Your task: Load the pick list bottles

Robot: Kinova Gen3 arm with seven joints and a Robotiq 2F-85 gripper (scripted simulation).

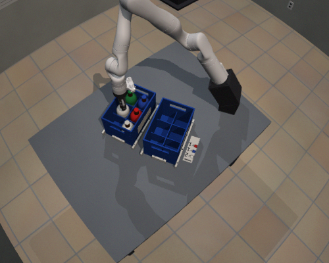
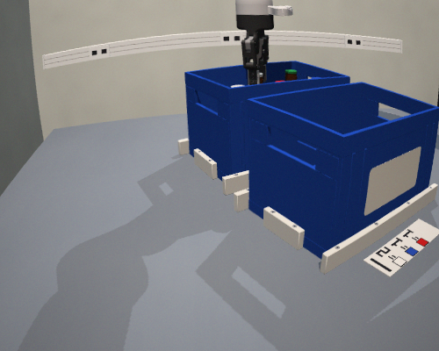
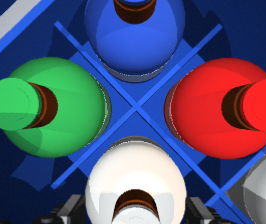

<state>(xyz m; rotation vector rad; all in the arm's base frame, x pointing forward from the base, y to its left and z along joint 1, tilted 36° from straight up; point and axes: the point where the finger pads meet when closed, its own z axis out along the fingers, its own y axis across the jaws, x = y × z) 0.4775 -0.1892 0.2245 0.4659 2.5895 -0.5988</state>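
The full blue crate holds a green-label bottle, a blue one, a red one and two white ones. My gripper is open and reaches down into this crate, with its fingers on either side of the neck of the white bottle. In the wrist view both fingertips show at the bottom edge, around my gripper's middle. The empty crate stands to the right. The pick list reads two white, one blue, one red.
In the wrist view the green bottle, the blue bottle and the red bottle stand close around the white one, parted by blue dividers. White stop blocks edge both crates. The arm's black base stands at the back right.
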